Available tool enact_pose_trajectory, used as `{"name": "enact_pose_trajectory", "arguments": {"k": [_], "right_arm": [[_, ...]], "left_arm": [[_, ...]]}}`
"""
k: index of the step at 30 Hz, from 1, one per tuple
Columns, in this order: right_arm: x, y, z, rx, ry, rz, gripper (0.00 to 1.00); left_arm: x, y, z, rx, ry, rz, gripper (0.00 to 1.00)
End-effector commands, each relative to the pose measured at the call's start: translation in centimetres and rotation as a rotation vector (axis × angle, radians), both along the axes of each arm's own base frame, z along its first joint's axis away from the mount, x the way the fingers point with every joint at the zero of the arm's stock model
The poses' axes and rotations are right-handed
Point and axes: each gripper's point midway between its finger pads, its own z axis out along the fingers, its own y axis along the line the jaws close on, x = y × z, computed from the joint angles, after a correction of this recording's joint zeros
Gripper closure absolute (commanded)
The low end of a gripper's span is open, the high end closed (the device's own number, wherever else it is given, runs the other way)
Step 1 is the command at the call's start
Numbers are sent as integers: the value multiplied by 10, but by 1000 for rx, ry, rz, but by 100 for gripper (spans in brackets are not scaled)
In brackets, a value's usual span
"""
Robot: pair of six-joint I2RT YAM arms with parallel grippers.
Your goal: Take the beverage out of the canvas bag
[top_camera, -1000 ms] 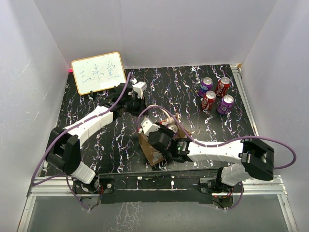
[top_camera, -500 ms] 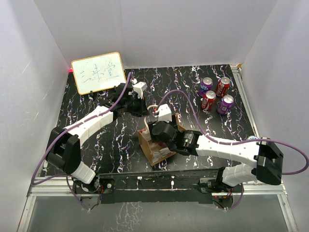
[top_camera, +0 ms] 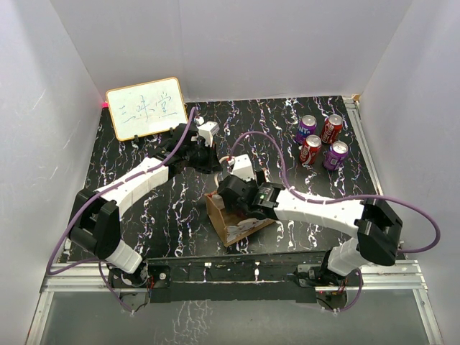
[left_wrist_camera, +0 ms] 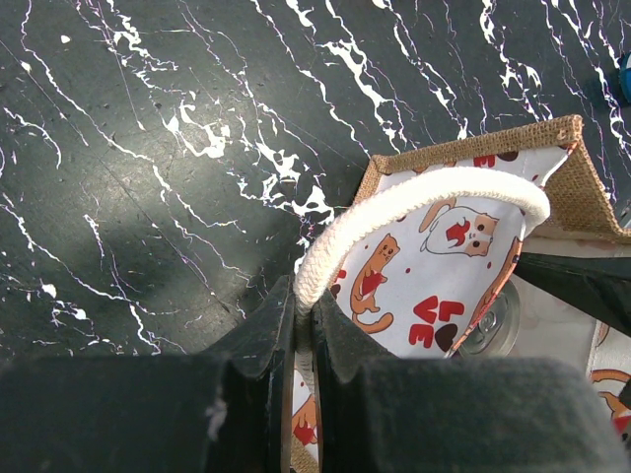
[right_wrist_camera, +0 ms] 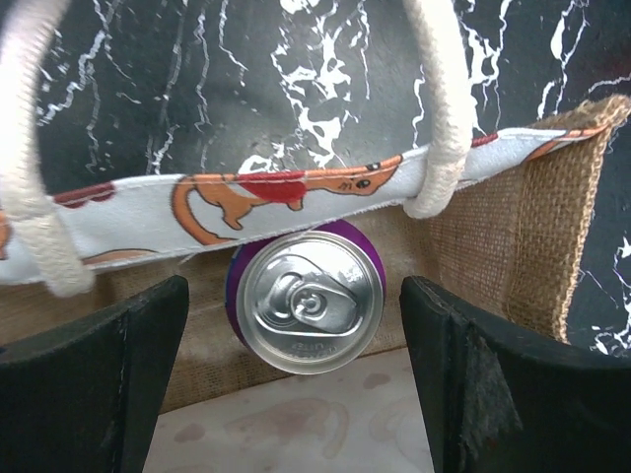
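The canvas bag (top_camera: 231,224) stands at the table's near middle, tan burlap with a cat-patterned lining (left_wrist_camera: 434,286). My left gripper (left_wrist_camera: 304,298) is shut on one white loop handle (left_wrist_camera: 424,192) and holds it up and away at the bag's far side (top_camera: 213,159). Inside the bag stands the beverage (right_wrist_camera: 314,301), a purple can with a silver top, against the patterned wall. My right gripper (right_wrist_camera: 294,288) is open in the bag's mouth, one finger on each side of the can, neither touching it. From above, the right gripper (top_camera: 236,195) covers the bag's opening.
Several cans (top_camera: 320,140), red and purple, stand at the back right. A whiteboard (top_camera: 146,108) leans at the back left. White enclosure walls ring the table. The held handle's ends (right_wrist_camera: 440,108) hang across the right wrist view.
My right gripper went from partly open to wide open and its wrist swung over the bag's opening, down around the can. The left gripper kept its hold on the handle.
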Motion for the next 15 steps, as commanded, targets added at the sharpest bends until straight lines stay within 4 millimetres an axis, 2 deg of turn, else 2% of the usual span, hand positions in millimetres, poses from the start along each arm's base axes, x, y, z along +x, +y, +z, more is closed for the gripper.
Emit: {"name": "enact_pose_trajectory", "arguments": {"k": [1,3,9,15], "right_arm": [[9,1,11,2,-22,-38,7],[12,-2,4,-11,-11,-45,5],[17,2,-22,-13,20,-43,6],[18,6,-41,-16,53,-48,9]], "left_arm": [[1,-5,15,-30,-16,-16,100],[2,-5,15,-31,-15,-16,100],[1,-3,21,-34,-35,-13,100],[1,-6,12,-33,-3,-20,100]]}}
